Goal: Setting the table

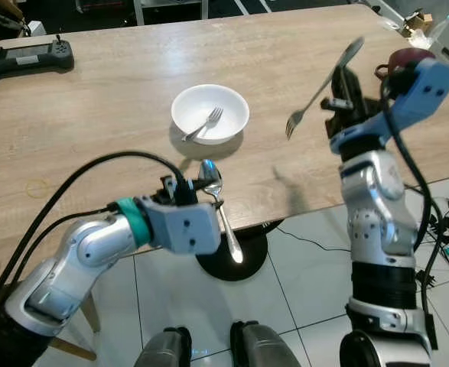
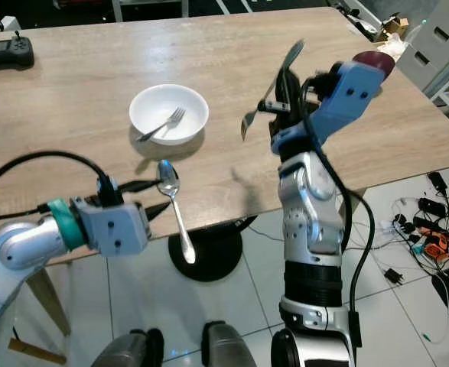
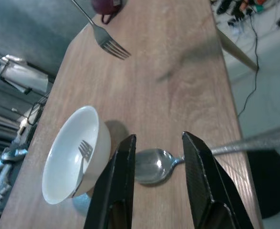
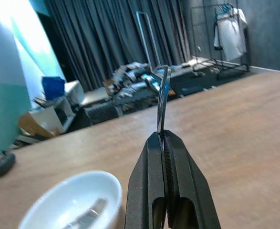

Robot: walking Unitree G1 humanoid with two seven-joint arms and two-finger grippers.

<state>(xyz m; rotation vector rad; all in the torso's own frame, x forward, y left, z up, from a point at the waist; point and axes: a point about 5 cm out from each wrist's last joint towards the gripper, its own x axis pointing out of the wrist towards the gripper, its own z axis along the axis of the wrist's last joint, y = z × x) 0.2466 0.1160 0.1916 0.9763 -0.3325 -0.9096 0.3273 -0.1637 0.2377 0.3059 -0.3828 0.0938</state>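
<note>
The right gripper (image 1: 345,88) is clenched on a silver fork (image 1: 320,90), pinching its handle so that the fork hangs in the air over the right part of the wooden table (image 1: 117,92), handle tip up and away, tines slanting down toward the near edge; its shadow lies on the wood below. The left gripper (image 3: 158,157) hovers at the near table edge with its two black fingers (image 3: 122,176) apart, holding nothing, and the bowl of a silver spoon (image 1: 220,206) lies on the wood between them. That spoon sits at the very front edge, its bowl on the table and its long handle sticking out past the edge over the tiled floor (image 1: 300,275). Just beyond it stands a white bowl (image 1: 209,113), round and shallow, with a second fork (image 1: 203,124) lying inside, tines toward the far side. The bowl is farther from the left gripper than the spoon and stands toward the middle of the table. At the far left corner rests a black handheld controller (image 1: 27,57); at the far right, behind the right arm, a dark red mug (image 1: 405,60) is partly hidden. The wood between bowl and held fork is bare. Cables (image 2: 423,229) trail on the floor to the right, and a round black object (image 1: 235,260) shows under the front edge.
</note>
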